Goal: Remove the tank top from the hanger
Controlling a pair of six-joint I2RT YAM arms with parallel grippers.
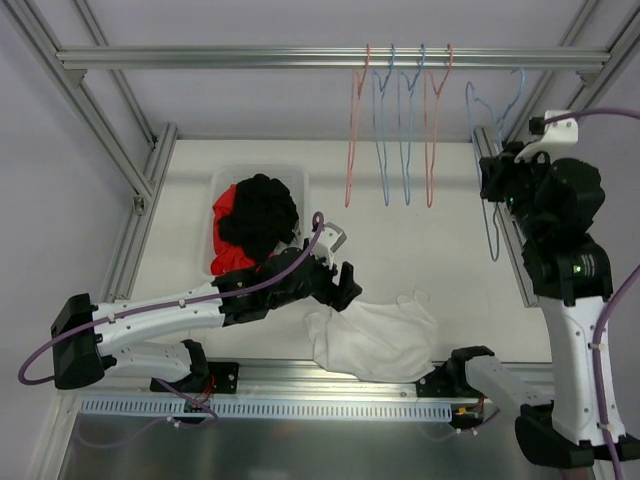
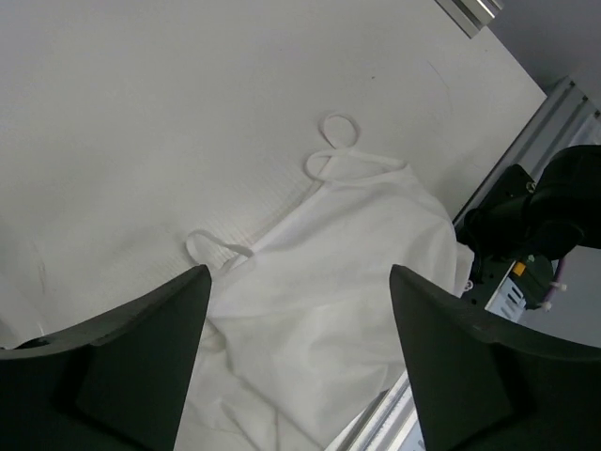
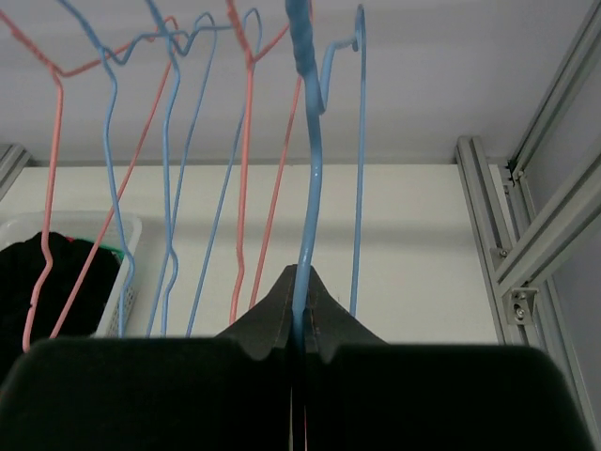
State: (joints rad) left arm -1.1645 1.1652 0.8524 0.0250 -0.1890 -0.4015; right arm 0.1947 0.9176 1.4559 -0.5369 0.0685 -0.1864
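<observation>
Currently, stock by size.

- Table (image 1: pixel 430 230): white, carries the tank top and basket.
- Tank top (image 1: pixel 385 335): white, crumpled on the table, right of the basket and nearer the arm bases. No hanger inside it, straps loose.
- Basket (image 1: pixel 290 172): holds black and red garments.
- Blue hanger (image 3: pixel 310 188): bare, well right of the basket, pinched by the right claw (image 3: pixel 299 282), which is closed tight on it.
- Left claw (image 2: pixel 299 282): spread wide, empty, hovering over the tank top's basket-side edge.
- Status, judged: removal done; only stowing the hanger seems left.
</observation>
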